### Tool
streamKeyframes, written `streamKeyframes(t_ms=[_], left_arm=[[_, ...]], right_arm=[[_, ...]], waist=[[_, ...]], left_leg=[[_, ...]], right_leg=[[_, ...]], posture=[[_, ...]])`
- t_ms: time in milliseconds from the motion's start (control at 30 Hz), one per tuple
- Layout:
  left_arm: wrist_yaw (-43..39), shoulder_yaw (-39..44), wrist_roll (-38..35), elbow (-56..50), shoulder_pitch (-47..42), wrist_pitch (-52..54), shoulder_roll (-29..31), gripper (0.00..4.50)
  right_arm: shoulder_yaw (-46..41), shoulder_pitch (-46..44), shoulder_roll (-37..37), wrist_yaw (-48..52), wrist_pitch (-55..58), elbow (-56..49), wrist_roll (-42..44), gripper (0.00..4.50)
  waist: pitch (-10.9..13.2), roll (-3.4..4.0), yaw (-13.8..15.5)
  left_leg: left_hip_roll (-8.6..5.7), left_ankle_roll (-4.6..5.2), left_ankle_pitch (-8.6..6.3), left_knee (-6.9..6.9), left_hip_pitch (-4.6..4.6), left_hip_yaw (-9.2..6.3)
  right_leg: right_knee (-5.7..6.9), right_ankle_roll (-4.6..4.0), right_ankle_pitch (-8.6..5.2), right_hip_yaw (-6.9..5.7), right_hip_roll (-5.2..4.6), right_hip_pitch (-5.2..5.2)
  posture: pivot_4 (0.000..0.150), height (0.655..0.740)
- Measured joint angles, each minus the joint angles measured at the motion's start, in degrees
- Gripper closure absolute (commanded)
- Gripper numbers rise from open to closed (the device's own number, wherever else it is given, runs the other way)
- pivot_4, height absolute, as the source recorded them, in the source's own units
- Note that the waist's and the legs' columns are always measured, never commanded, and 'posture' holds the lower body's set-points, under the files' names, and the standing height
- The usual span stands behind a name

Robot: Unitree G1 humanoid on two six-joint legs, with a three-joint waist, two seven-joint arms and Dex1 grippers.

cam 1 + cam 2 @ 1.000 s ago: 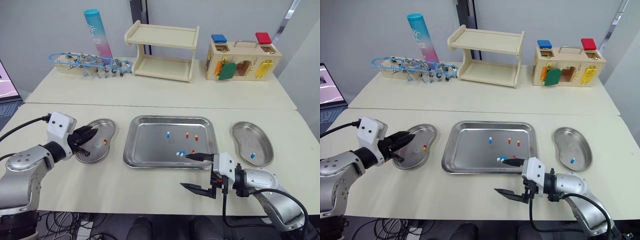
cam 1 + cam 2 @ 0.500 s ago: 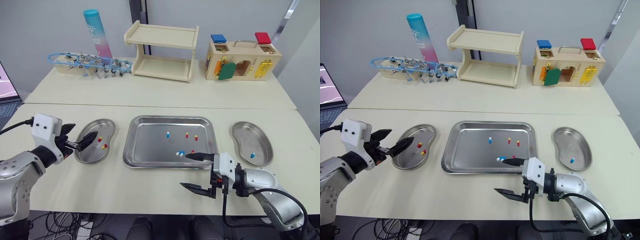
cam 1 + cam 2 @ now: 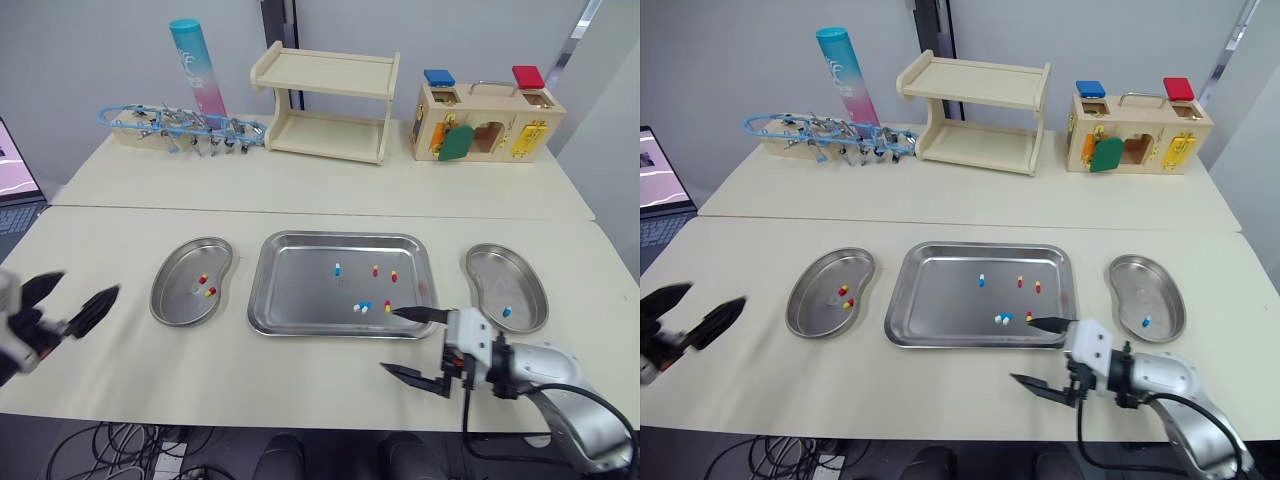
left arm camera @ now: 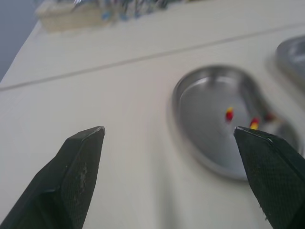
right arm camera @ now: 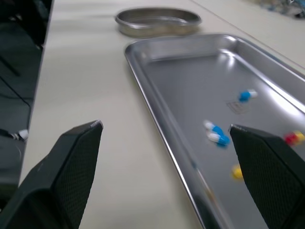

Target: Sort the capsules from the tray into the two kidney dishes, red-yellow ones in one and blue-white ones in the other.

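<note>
We see our left claw spread at nine o'clock of the kidney dish, our right claw spread at the tray's five o'clock edge.

one tray holds three blue-white capsules and three red-yellow capsules; the left kidney dish has two red-yellow, the right kidney dish one blue-white.

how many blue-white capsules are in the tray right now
3. One blue-white capsule lies alone toward the back of the tray; a pair lies close together near its front rim. The right gripper's finger reaches over that rim and might hide another.
</note>
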Motion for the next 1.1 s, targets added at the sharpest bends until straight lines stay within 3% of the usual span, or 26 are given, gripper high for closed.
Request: streamKeyframes(t_ms=[300, 533, 733, 933, 1100], left_arm=[[-3.49, 0.53, 0.78, 7.62, 6.92, -9.70, -3.80, 0.02], [-8.38, -2.98, 0.30, 7.13, 6.97, -12.37, -3.55, 0.02], [-10.44, -3.92, -0.68, 6.45, 7.72, -12.94, -3.49, 0.02], [-14.49, -8.21, -1.93, -1.34, 10.21, -13.25, -3.82, 0.02], [-15.80, -18.09, -4.02, -12.64, 9.24, -12.57, -4.80, 0.02]], right_arm=[[-16.32, 5.53, -7.36, 8.17, -4.29, 10.57, 2.30, 0.00], [-22.42, 8.45, -9.38, 11.17, -7.10, 19.78, 1.07, 0.00], [-23.91, 8.62, -9.60, 10.36, -6.40, 20.93, 0.67, 0.00], [-23.93, 8.65, -9.61, 9.39, -4.13, 20.30, 0.71, 0.00], [-24.61, 9.65, -9.61, 9.47, -2.69, 19.48, 1.01, 0.00]], waist=[[-0.28, -0.52, 0.36], [-0.31, -0.46, 0.13], [-0.31, -0.41, -0.18], [-0.32, -0.40, 0.20], [-0.31, -0.37, 0.29]], left_leg=[[0.05, 0.00, 0.01, 0.05, 0.13, -0.16], [0.05, 0.00, 0.01, 0.04, 0.14, -0.10], [0.06, 0.00, 0.01, 0.03, 0.15, -0.08], [0.05, -0.01, 0.01, 0.05, 0.13, -0.08], [0.04, -0.01, 0.01, 0.06, 0.11, -0.07]], right_leg=[[0.10, -0.05, 0.02, -0.16, 0.05, 0.20], [0.10, -0.05, 0.02, -0.10, 0.06, 0.19], [0.11, -0.04, 0.01, -0.08, 0.07, 0.19], [0.09, -0.04, 0.02, -0.08, 0.06, 0.21], [0.07, -0.03, 0.02, -0.07, 0.05, 0.21]], posture=[[0.150, 0.7400], [0.150, 0.7400], [0.150, 0.7400], [0.150, 0.7400], [0.150, 0.7400]])
